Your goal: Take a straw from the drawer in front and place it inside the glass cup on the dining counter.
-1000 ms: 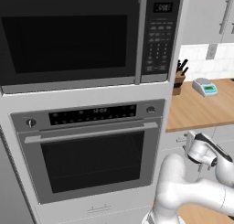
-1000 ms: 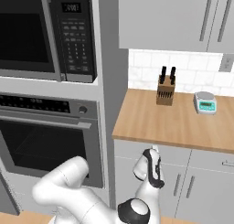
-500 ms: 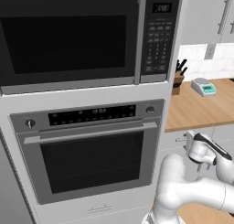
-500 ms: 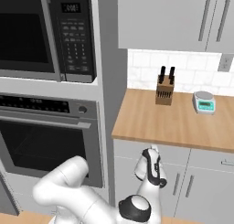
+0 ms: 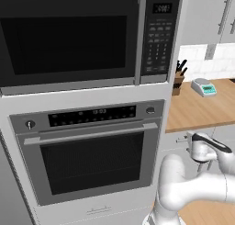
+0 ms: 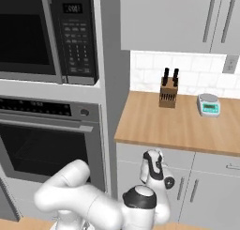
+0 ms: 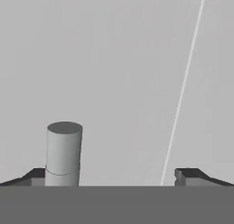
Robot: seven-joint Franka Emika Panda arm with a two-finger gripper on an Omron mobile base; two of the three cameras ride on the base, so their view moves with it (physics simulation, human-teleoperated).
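Observation:
The drawer (image 5: 176,141) is a shut light-grey front just under the wooden worktop, right of the oven. My gripper (image 5: 189,140) is pressed up close to it, the hand level with its slim handle. In the hand view the grey drawer front (image 7: 114,58) is very near. One round post of the handle (image 7: 64,152) stands just inside the left fingertip (image 7: 34,176). The gripper (image 7: 116,176) is open, with nothing held between its fingers. From the right base view the hand (image 6: 153,165) covers the drawer's handle. The straw, the glass cup and the dining counter are out of view.
A wall oven (image 5: 92,160) with a microwave (image 5: 82,36) above stands to the left. The wooden worktop (image 6: 178,123) carries a knife block (image 6: 168,90) and a small scale (image 6: 208,104). More grey cabinet fronts (image 6: 211,191) run to the right.
The hand has crept slightly closer to the drawer front. The jaws stay wide open.

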